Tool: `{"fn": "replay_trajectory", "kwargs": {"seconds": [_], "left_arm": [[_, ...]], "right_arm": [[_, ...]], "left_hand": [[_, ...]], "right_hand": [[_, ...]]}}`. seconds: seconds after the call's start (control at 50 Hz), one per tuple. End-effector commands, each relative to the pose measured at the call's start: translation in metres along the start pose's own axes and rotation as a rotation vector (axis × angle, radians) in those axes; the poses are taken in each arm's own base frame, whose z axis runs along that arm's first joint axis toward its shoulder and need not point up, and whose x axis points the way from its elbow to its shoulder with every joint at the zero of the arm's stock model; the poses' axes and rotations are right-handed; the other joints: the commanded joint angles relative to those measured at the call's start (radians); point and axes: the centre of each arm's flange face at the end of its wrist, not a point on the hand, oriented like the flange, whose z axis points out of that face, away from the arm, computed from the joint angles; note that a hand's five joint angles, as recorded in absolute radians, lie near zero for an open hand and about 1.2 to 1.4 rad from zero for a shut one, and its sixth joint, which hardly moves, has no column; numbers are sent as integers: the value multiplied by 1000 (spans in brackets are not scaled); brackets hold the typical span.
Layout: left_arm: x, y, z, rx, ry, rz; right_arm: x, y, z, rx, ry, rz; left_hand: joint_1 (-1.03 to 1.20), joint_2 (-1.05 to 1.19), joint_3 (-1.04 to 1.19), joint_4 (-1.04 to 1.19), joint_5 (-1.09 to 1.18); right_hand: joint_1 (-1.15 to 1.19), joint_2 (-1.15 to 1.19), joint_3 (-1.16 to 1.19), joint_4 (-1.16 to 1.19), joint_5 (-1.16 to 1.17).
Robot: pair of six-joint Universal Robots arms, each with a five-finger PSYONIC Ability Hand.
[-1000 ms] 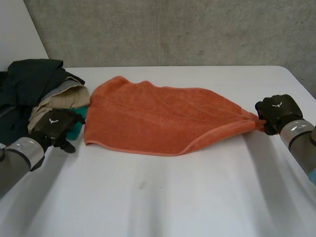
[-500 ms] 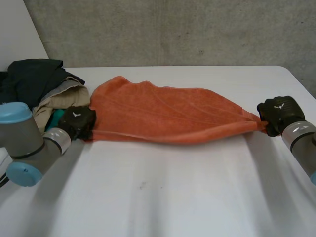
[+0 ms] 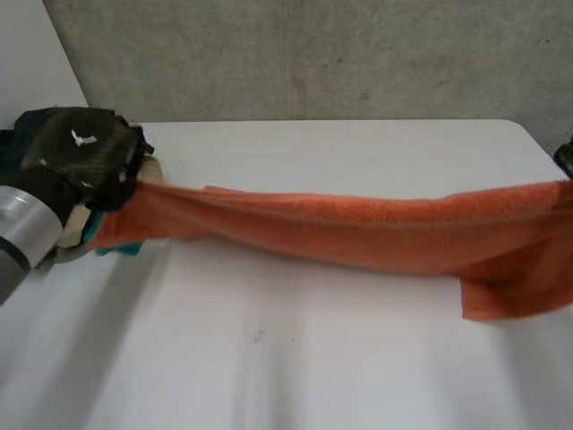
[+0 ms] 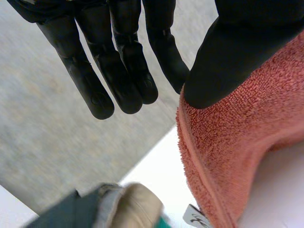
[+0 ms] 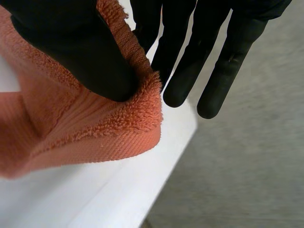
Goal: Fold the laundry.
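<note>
Pinching one end of the orange terry towel (image 3: 358,228) under the thumb of the left hand (image 3: 81,157), fingers straight beside it. Clamping the far corner under the thumb of the right hand (image 5: 71,42). Strung between both above the white table (image 3: 295,358), a flap hanging near the right end. Heaped dark and beige clothes (image 4: 133,204) just beside the left end.

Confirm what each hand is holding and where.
Both hold the orange towel: left hand pinches one end at its hem, right hand pinches a corner of the other end.
</note>
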Motion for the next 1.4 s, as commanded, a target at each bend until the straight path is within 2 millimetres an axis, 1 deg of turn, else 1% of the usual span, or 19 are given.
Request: {"fn": "replay_trajectory", "kwargs": {"seconds": [0.02,0.12,0.14,0.16,0.22,0.24,0.28,0.3,0.38,0.44,0.56,0.64,0.74,0.86,1.0,1.12,1.2,1.3,1.4], "left_arm": [[19,65,51,-157,89,120],[29,66,104,-103,59,235],[29,59,113,-71,40,248],[21,37,133,20,-17,265],[3,-8,151,191,-113,278],[-13,-43,158,338,-194,271],[-23,-68,162,462,-254,255],[-35,-95,163,615,-320,231],[-66,-139,153,852,-463,175],[-77,-146,148,850,-501,161],[-68,-112,155,690,-440,136],[-50,-72,156,558,-378,119],[-23,-19,151,390,-296,96],[25,57,121,145,-146,62],[69,117,76,-61,13,83],[71,135,65,-116,31,162],[56,143,70,-134,-3,168],[46,159,75,-163,-6,155],[42,163,77,-174,-3,137]], "right_arm": [[-26,28,68,-89,-115,50],[-5,12,106,17,43,146],[12,-2,115,93,137,189],[20,-11,119,139,183,207],[60,-47,121,340,383,294],[69,-54,119,390,429,313],[90,-71,117,534,540,364],[98,-76,116,589,583,379],[123,-101,97,800,720,400],[127,-111,85,856,742,392],[118,-108,90,820,690,389],[92,-92,113,730,563,383],[39,-55,153,541,337,392],[-26,-5,179,312,142,386],[-81,43,173,130,4,328],[-104,58,164,84,-57,305],[-108,63,162,75,-66,311],[-95,69,163,65,-26,329],[-91,76,164,48,-18,339]], "left_hand": [[232,199,204,196,241],[232,199,204,196,241],[232,199,204,196,241],[232,199,204,196,241],[232,199,204,196,241],[232,199,204,196,241],[232,199,204,196,241],[232,199,204,196,241],[232,199,204,196,241],[232,199,204,196,241],[232,199,204,196,241],[232,199,204,196,241],[232,199,204,196,241],[232,199,204,196,241],[232,199,204,196,241],[232,199,204,196,241],[229,196,201,194,238],[-450,-483,-478,-486,-441],[-566,-599,-594,-602,-557]], "right_hand": [[294,215,203,196,210],[294,215,203,196,210],[294,215,203,196,210],[294,215,203,196,210],[294,215,203,196,210],[294,215,203,196,210],[294,215,203,196,210],[294,215,203,196,210],[294,215,203,196,210],[294,215,203,196,210],[294,215,203,196,210],[294,215,203,196,210],[294,215,203,196,210],[294,215,203,196,210],[294,215,203,196,210],[294,215,203,196,210],[294,215,203,196,210],[294,215,203,196,210],[294,215,203,196,210]]}}
